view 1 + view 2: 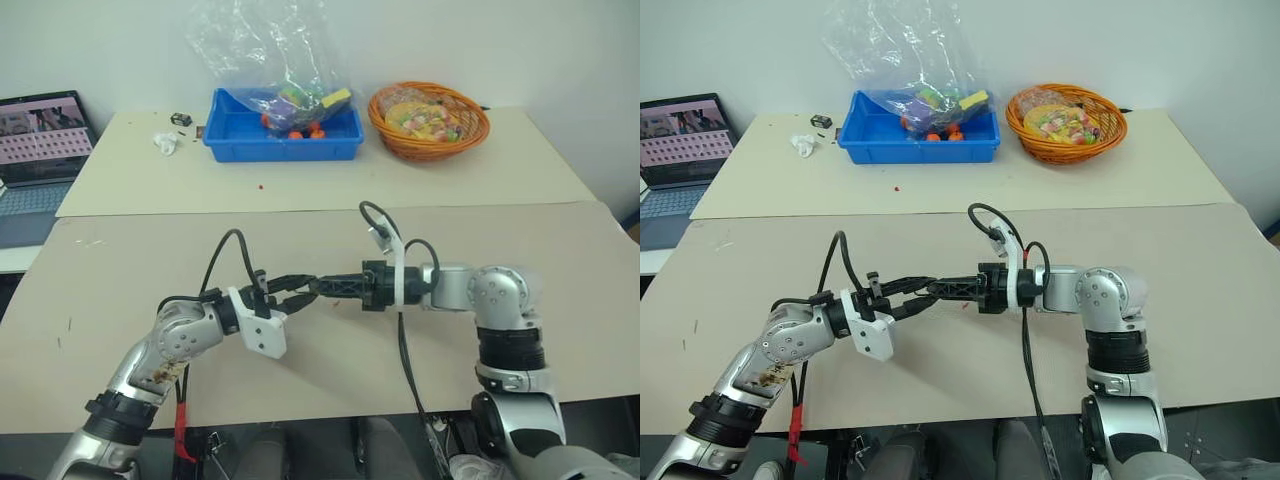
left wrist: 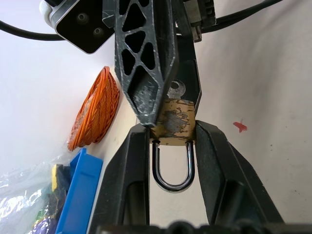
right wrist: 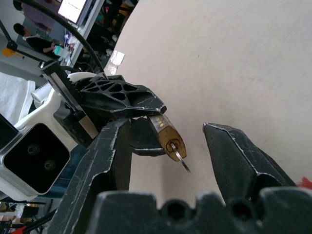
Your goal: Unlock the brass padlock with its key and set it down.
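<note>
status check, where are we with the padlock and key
Left gripper clamps small brass padlock. Thin silvery key seated in it. Right gripper open around it. Nothing in the way.

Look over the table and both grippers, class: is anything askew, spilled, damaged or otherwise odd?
Nothing is spilled or broken. One small oddity: the key sits in the brass padlock, untouched, between the right gripper's open fingers. The left gripper clamps the padlock, whose face looks scuffed. A few red specks lie loose on the table.
</note>
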`<state>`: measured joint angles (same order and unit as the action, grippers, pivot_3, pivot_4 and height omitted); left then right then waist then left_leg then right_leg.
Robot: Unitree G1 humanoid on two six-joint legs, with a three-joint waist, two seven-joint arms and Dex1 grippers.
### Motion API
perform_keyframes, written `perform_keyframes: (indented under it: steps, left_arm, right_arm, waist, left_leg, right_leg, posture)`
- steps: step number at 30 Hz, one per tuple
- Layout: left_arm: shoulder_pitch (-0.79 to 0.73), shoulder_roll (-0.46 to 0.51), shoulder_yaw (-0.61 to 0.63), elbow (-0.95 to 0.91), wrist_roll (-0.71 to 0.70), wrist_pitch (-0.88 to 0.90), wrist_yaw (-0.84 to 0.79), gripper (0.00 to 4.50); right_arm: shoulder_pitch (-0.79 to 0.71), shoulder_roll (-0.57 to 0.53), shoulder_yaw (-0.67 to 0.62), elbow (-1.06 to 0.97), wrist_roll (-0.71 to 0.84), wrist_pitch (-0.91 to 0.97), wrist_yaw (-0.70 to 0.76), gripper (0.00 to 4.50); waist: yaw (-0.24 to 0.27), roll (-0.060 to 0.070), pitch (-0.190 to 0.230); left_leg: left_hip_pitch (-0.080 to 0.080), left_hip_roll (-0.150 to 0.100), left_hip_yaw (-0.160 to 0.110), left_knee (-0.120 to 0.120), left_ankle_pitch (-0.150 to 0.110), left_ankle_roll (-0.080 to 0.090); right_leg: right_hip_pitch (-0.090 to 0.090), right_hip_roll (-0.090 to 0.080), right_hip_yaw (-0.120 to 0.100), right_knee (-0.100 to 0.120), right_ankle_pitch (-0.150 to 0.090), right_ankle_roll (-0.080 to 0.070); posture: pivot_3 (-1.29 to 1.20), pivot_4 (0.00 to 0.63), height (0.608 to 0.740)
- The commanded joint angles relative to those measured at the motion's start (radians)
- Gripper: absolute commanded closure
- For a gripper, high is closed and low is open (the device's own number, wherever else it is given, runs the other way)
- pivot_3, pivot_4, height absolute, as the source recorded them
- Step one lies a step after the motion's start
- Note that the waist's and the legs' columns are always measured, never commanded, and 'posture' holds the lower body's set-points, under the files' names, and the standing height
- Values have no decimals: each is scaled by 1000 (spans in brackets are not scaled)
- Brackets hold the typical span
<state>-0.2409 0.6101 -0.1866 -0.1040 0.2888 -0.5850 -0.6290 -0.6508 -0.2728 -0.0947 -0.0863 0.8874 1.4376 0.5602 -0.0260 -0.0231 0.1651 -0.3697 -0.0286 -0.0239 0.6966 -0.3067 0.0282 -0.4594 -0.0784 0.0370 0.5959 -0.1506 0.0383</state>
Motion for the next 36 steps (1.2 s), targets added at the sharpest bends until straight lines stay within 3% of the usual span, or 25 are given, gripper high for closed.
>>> perform_keyframes:
  steps: [1,9,13,17,18,30,32,36]
  left_arm:
    - [5,8,13,-49,-17,-6,15,3685]
    - [11,6,11,-54,-19,-3,17,3685]
    - [12,5,11,-56,-17,-2,18,3685]
    - [9,5,11,-55,-15,-2,19,3685]
    - [8,5,11,-54,-15,-1,19,3685]
    - [5,-1,9,-60,-30,17,18,3685]
    - [5,-4,8,-64,-52,12,15,2665]
    - [8,-6,10,-72,-66,30,10,1300]
  right_arm:
    - [3,7,-9,-45,28,-4,1,1684]
    - [10,9,-10,-48,26,-2,-5,1684]
    - [14,10,-12,-52,29,1,-8,2756]
    - [15,10,-13,-53,28,-2,-8,4150]
    - [15,10,-14,-53,27,-3,-8,4257]
    - [12,16,-17,-53,30,2,-17,4264]
    - [10,17,-21,-48,29,4,-20,4265]
    - [6,10,-18,-40,23,0,-19,4365]
  waist:
    - [0,0,0]
    - [0,0,0]
    - [0,0,0]
    - [0,0,0]
    - [0,0,0]
    - [0,0,0]
    - [0,0,0]
    - [0,0,0]
  left_leg:
    - [0,0,0,0,0,0]
    - [0,0,0,0,0,0]
    - [0,0,0,0,0,0]
    - [0,0,0,0,0,0]
    - [0,0,0,0,0,0]
    - [0,0,0,0,0,0]
    - [0,0,0,0,0,0]
    - [0,0,0,0,0,0]
  right_leg:
    - [0,0,0,0,0,0]
    - [0,0,0,0,0,0]
    - [0,0,0,0,0,0]
    - [0,0,0,0,0,0]
    - [0,0,0,0,0,0]
    - [0,0,0,0,0,0]
    - [0,0,0,0,0,0]
    - [0,0,0,0,0,0]
  posture:
    - [0,150,735]
    - [0,150,735]
    - [0,150,735]
    - [0,150,735]
    - [0,150,735]
    - [0,150,735]
    - [0,150,735]
    - [0,150,735]
